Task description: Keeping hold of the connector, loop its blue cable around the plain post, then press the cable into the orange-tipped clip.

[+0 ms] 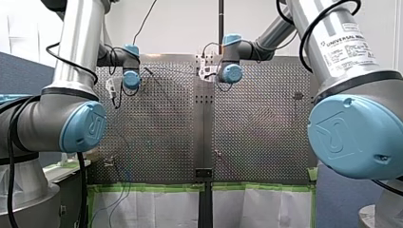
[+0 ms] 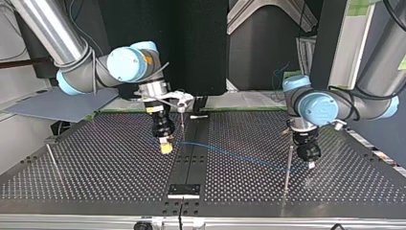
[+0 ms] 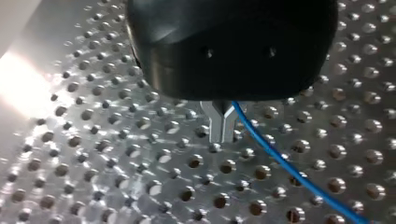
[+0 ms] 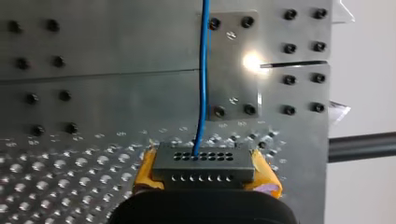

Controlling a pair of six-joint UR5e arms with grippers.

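Observation:
My right gripper point(image 2: 165, 147), with yellow pads, is shut on a grey connector point(image 4: 204, 169) with rows of small holes. The blue cable point(image 4: 201, 88) leaves the connector's face and runs straight ahead over the plate. In the top view the cable point(image 2: 239, 154) stretches low across the table's middle to my left gripper point(image 2: 311, 164). That gripper's metal fingers point(image 3: 219, 126) are shut, and the cable point(image 3: 280, 161) comes out right at them and trails away over the holes. A plain thin post point(image 2: 287, 165) stands just beside my left gripper, with the cable passing its foot. No orange-tipped clip shows clearly.
Another thin post point(image 2: 52, 160) stands near the top view's left edge, and a thin rod point(image 2: 183, 125) rises next to my right gripper. A bolted metal plate point(image 4: 233, 65) lies ahead of the connector. The perforated table point(image 2: 105, 167) spreads around both grippers.

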